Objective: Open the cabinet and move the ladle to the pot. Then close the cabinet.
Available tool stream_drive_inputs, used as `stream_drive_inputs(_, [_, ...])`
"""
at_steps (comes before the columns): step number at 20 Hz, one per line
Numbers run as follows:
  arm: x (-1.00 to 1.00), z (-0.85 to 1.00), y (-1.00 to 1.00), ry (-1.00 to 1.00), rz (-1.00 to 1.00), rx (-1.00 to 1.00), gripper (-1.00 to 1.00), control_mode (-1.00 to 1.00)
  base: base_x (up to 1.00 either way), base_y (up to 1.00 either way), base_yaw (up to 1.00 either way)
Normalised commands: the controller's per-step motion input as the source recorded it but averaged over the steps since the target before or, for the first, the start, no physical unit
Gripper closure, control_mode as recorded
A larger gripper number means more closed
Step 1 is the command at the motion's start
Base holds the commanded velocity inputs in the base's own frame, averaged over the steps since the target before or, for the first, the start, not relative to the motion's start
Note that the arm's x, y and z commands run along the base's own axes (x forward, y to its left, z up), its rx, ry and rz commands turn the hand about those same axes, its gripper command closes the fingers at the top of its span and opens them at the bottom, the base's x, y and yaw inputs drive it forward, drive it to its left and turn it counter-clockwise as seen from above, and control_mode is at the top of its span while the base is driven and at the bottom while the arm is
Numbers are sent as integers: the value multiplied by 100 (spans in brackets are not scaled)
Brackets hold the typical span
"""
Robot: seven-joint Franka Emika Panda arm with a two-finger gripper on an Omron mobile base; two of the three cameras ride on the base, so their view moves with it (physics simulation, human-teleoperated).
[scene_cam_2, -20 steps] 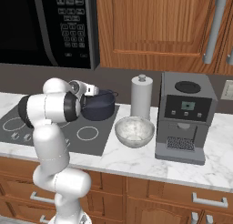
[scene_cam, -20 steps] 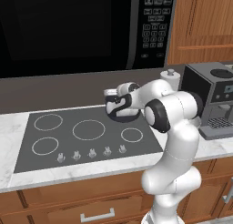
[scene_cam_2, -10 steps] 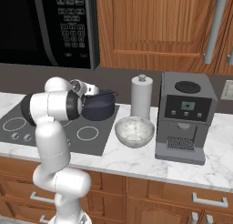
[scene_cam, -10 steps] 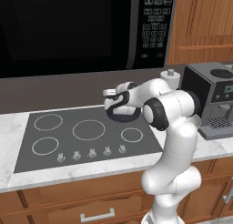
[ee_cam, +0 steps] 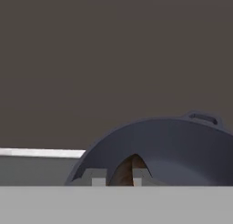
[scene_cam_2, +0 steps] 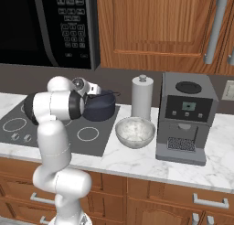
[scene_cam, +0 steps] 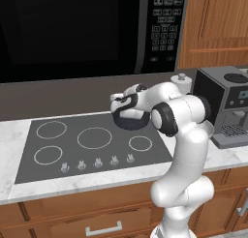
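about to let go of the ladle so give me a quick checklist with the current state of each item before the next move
1. Gripper shut on the ladle: ok, a brown piece sits between the fingertips in the hand view.
2. Gripper over the pot: ok, the hand hangs at the pot's rim in both base views.
3. Pot seated on the cooktop: ok, on the back right burner.
4. Ladle bowl already inside the pot: cannot tell, the hand hides it.
5. Bowl and paper towel roll apart from the pot: ok.
6. Cabinet closed: ok, its door looks flush.
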Motion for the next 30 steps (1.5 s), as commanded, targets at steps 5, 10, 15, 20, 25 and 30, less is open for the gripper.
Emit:
stream_drive_inputs(5, [12,-7,0,4,0,0,100,-100,0,0,0])
stream_drive_inputs(10, [6,-6,2,2,0,0,100,-100,0,0,0])
stream_drive_inputs(15, [10,-4,6,3,0,0,-100,-100,0,0,0])
stream_drive_inputs(20, [1,0,1,0,0,0,-100,-100,0,0,0])
stream_drive_inputs(25, [0,0,0,0,0,0,-100,-100,0,0,0])
stream_drive_inputs(30, [-22,6,6,-1,0,0,-100,-100,0,0,0])
